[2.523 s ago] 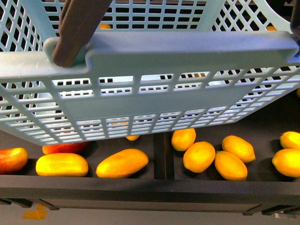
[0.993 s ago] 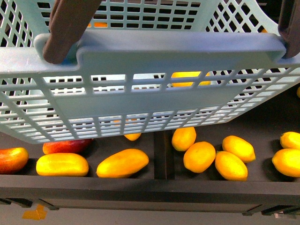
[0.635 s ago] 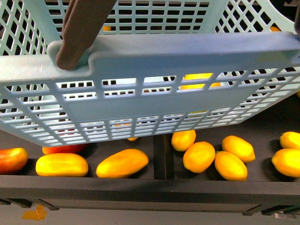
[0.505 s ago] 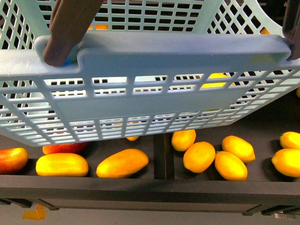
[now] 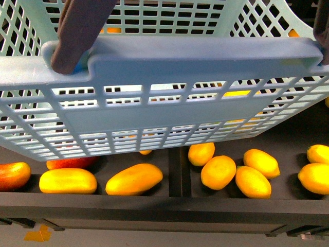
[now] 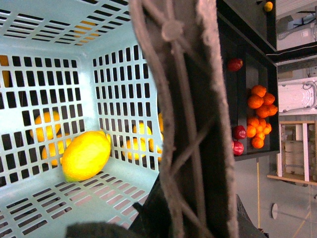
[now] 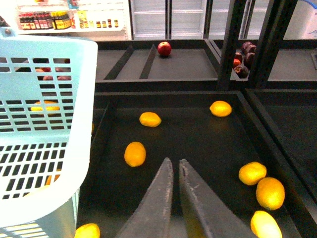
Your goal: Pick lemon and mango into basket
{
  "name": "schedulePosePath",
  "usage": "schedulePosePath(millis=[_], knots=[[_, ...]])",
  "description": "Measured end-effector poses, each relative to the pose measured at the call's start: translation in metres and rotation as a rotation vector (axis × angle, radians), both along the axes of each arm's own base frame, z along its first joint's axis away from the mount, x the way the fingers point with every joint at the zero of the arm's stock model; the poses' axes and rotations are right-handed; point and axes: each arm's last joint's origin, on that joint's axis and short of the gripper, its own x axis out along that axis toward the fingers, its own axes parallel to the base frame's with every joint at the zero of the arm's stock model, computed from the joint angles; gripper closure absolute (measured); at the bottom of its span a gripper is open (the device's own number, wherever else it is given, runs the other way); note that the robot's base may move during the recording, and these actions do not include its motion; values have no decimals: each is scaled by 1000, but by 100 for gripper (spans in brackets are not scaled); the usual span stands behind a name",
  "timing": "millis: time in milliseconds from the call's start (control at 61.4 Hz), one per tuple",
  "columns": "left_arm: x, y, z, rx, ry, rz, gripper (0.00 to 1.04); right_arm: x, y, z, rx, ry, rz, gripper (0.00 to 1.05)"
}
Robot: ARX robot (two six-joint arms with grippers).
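The turquoise basket point(image 5: 169, 56) hangs in the air and fills the upper front view. My left gripper point(image 6: 166, 215) is shut on the basket's brown handle point(image 6: 190, 114). In the left wrist view one lemon point(image 6: 86, 154) lies on the basket floor by a slotted wall. In the front view it shows as yellow through the slots point(image 5: 236, 93). Two red mangoes point(image 5: 13, 174) point(image 5: 72, 162) lie in the black tray at lower left, one partly behind the basket. My right gripper point(image 7: 174, 161) is shut and empty above a tray of loose lemons point(image 7: 134, 153), with the basket point(image 7: 44, 99) beside it.
Two all-yellow mangoes point(image 5: 68, 181) point(image 5: 134, 178) lie beside the red ones. Several lemons point(image 5: 218, 172) fill the tray compartment to the right of a black divider point(image 5: 176, 172). A red apple point(image 7: 164, 48) sits on a farther shelf. Tangerines point(image 6: 260, 99) and red apples point(image 6: 239, 132) lie on a nearby rack.
The basket has swayed slightly from side to side in the left gripper. The yellow fruit seen through its slots has shifted right and a little lower. The fruit in the trays has not moved.
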Motion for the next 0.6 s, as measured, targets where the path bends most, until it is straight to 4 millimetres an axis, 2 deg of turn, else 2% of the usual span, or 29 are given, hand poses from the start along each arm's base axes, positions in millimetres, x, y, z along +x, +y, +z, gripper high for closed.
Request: schedulePosePath(millis=[342,456,602], knots=[[0,0,0,0,0,0,100,0,0,0,0,-3,0,36],[0,0,0,-1,0,0,100,0,0,0,0,-3,0,9],[-3,-4,0,-4,2,-23,100,-1,0,0,0,-3,-4,9]])
